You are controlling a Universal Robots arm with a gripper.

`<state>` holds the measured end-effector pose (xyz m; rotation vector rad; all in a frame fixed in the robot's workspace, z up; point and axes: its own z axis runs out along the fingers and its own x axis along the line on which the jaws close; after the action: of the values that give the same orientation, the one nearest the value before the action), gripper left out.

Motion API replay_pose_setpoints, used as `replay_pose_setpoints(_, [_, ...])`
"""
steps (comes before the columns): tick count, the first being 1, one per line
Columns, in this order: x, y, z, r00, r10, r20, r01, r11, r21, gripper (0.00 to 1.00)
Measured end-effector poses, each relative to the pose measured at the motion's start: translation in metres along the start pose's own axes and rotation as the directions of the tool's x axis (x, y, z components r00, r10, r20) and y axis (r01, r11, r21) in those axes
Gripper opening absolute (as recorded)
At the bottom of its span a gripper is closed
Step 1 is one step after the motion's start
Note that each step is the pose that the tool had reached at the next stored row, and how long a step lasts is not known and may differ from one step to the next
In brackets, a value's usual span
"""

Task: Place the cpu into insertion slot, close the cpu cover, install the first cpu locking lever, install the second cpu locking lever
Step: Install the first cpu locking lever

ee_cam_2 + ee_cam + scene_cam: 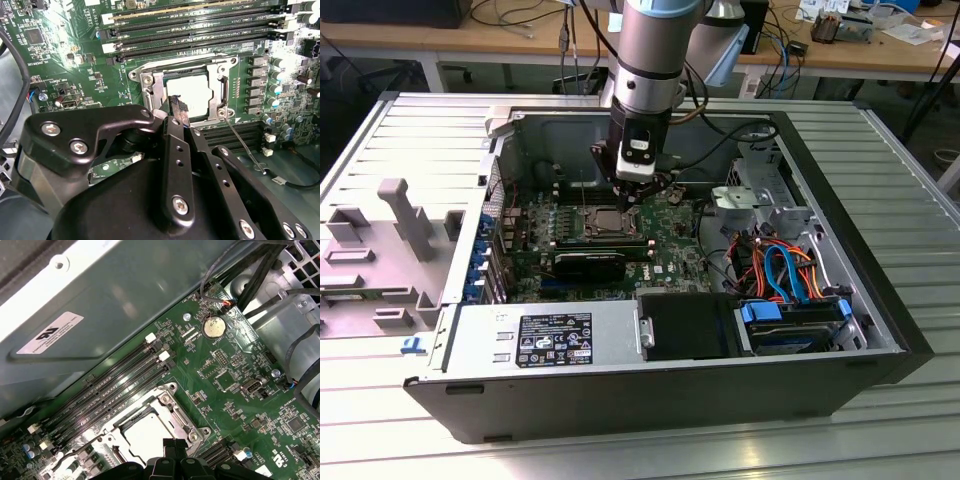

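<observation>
Gripper low over the socket, cpu seated.
Fingers pressed together, pinching nothing. The cpu lies in the insertion slot, framed by the cpu cover; a thin locking lever juts out beside it. Risk: the closed tip skids off the lever and gouges the board. White sticker on the case wall, print unreadable.
</observation>
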<state>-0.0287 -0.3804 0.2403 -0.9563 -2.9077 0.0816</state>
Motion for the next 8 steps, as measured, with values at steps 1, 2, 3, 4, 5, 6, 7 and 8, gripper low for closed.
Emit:
replay_pose_setpoints(1, [0.0, 0.0, 0.0, 1.0, -0.001, 0.0, 0.001, 1.0, 0.0, 0.11])
replay_pose_setpoints(2, [0.0, 0.0, 0.0, 1.0, -0.002, 0.0001, 0.002, 1.0, 0.0001, 0.11])
replay_pose_setpoints(3, [0.0, 0.0, 0.0, 1.0, -0.003, 0.0002, 0.003, 1.0, 0.0001, 0.11])
replay_pose_setpoints(4, [0.0, 0.0, 0.0, 1.0, -0.003, 0.0002, 0.003, 1.0, 0.0001, 0.11])
replay_pose_setpoints(5, [0.0, 0.0, 0.0, 1.0, -0.005, 0.0003, 0.005, 1.0, 0.0002, 0.11])
replay_pose_setpoints(6, [0.0, 0.0, 0.0, 1.0, -0.006, 0.0004, 0.006, 1.0, 0.0003, 0.11])
replay_pose_setpoints(7, [0.0, 0.0, 0.0, 1.0, -0.007, 0.0005, 0.007, 1.0, 0.0004, 0.11])
replay_pose_setpoints(8, [0.0, 0.0, 0.0, 1.0, -0.007, 0.0005, 0.007, 1.0, 0.0004, 0.11])
